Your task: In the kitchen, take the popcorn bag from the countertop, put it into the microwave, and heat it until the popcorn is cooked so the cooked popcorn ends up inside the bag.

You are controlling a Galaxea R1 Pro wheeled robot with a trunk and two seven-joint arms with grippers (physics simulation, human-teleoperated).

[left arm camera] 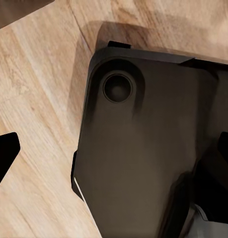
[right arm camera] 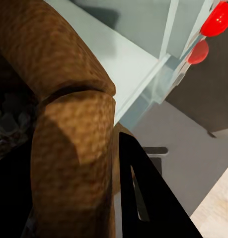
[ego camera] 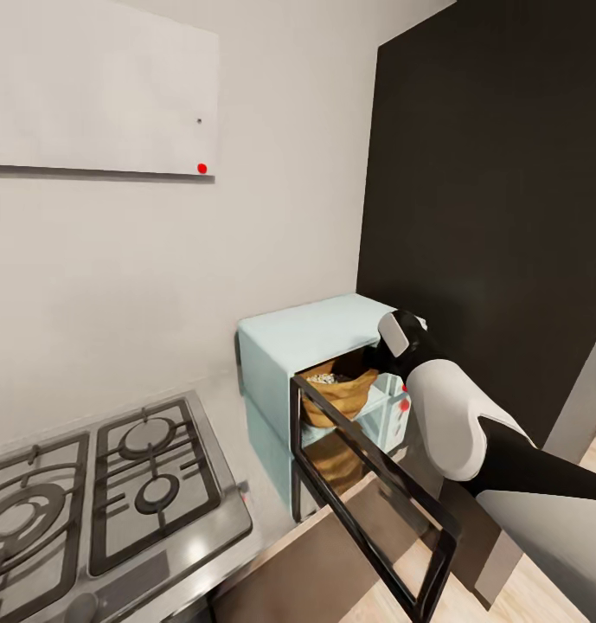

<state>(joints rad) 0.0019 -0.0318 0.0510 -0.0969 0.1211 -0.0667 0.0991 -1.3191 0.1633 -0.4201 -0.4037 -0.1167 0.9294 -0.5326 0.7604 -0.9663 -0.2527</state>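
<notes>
The pale mint-blue microwave [ego camera: 310, 342] stands on the grey countertop [ego camera: 218, 394] with its black-framed glass door [ego camera: 375, 506] swung wide open toward me. Inside sits the tan-brown popcorn bag [ego camera: 342, 394], upright, with pale popcorn [ego camera: 322, 378] heaped at its mouth. My right arm [ego camera: 449, 415] reaches into the cavity from the right. In the right wrist view the bag's rolled rim [right arm camera: 69, 99] lies between the fingers of my right gripper [right arm camera: 76, 148], shut on it, with one black finger [right arm camera: 143, 198] against its outer side. My left gripper [left arm camera: 114, 153] is open over the floor.
A gas hob [ego camera: 99, 484] lies left of the microwave. A tall dark panel [ego camera: 496, 216] rises behind and to the right. A white wall cabinet [ego camera: 99, 86] hangs above. Red lights [right arm camera: 215, 20] mark the microwave's control side. My dark base [left arm camera: 143, 148] rests on the wooden floor [left arm camera: 34, 99].
</notes>
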